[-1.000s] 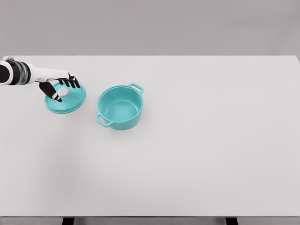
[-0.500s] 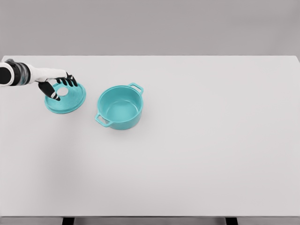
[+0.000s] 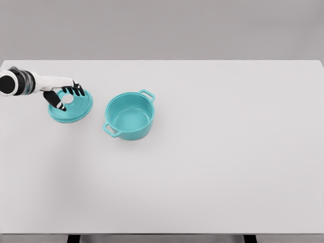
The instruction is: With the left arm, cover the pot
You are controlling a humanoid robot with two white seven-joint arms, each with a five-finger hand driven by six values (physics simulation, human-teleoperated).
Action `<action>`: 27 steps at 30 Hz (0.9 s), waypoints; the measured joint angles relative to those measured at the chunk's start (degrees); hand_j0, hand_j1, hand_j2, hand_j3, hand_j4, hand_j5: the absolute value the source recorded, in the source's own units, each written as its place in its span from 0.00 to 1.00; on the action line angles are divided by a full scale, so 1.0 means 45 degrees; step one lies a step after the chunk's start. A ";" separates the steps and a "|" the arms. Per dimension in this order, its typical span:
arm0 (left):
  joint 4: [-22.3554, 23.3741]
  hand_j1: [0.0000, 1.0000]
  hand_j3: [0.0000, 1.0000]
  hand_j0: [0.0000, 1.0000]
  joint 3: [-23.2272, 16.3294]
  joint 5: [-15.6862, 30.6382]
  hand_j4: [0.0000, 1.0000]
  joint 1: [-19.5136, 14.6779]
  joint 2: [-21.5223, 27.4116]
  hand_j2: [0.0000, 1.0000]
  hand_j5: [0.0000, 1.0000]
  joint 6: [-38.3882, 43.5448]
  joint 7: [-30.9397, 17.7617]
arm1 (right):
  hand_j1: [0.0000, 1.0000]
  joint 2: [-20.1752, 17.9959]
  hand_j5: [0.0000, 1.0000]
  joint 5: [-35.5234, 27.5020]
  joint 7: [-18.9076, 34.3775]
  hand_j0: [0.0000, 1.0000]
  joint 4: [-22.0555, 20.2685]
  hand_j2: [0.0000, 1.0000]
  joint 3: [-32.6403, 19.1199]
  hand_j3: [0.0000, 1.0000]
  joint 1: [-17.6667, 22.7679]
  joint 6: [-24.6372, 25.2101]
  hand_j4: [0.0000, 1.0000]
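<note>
Lid (image 3: 71,106) lies flat on the table (image 3: 212,167), at the far left, just beside the pot (image 3: 129,116) but not touching it. Both are the same teal, and the pot stands upright and open, its two loop handles pointing to the near left and the far right. The left hand (image 3: 64,94) is over the lid's middle, thumb on one side and fingers (image 3: 77,90) on the other of the pale knob (image 3: 66,99); they curl around it, but whether they already pinch it I cannot tell from here. The right arm is nowhere in sight.

The lid looks stiff and fairly light, a smooth shell that would likely slide if nudged at the rim. The knob seems the only sensible hold, small enough that a loose pinch could let the lid tilt or slip.

The table is broad, plain white and matte, with a flat grey wall (image 3: 162,28) behind it.
</note>
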 measured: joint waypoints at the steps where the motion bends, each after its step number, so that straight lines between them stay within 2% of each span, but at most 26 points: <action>1: 0.0005 0.78 0.78 0.78 0.0001 -0.0002 0.78 0.0020 -0.0006 0.78 0.78 0.0000 0.0000 | 1.00 0.0000 1.00 0.0000 0.0000 1.00 0.0000 1.00 0.0000 1.00 0.0000 0.0000 1.00; 8: 0.0030 0.77 0.77 0.77 0.0025 -0.0016 0.77 0.0058 -0.0022 0.77 0.77 -0.0002 0.0030 | 1.00 0.0000 1.00 0.0000 -0.0002 1.00 0.0000 1.00 0.0000 1.00 0.0000 0.0000 1.00; 11: 0.0030 0.68 0.68 0.68 0.0013 -0.0013 0.68 0.0059 -0.0024 0.68 0.68 -0.0001 0.0068 | 1.00 0.0000 1.00 0.0000 0.0001 1.00 0.0000 1.00 0.0002 1.00 0.0000 0.0000 1.00; 16: 0.0022 0.67 0.67 0.67 0.0005 -0.0012 0.67 0.0059 -0.0025 0.67 0.67 0.0000 0.0084 | 1.00 0.0000 1.00 0.0000 0.0000 1.00 0.0000 1.00 0.0003 1.00 0.0000 0.0000 1.00; 18: 0.0020 0.60 0.60 0.60 0.0003 -0.0012 0.60 0.0059 -0.0025 0.60 0.60 0.0000 0.0090 | 1.00 0.0000 1.00 0.0000 -0.0003 1.00 0.0000 1.00 0.0003 1.00 0.0000 0.0000 1.00; 22: 0.0018 0.54 0.54 0.54 0.0005 -0.0010 0.54 0.0059 -0.0026 0.54 0.54 0.0000 0.0096 | 1.00 0.0000 1.00 0.0000 -0.0004 1.00 0.0000 1.00 0.0003 1.00 0.0000 0.0000 1.00; 27: 0.0004 0.54 0.54 0.54 0.0000 0.0002 0.54 0.0020 -0.0019 0.54 0.54 -0.0007 0.0098 | 1.00 0.0000 1.00 0.0000 -0.0007 1.00 0.0000 1.00 0.0002 1.00 0.0000 0.0000 1.00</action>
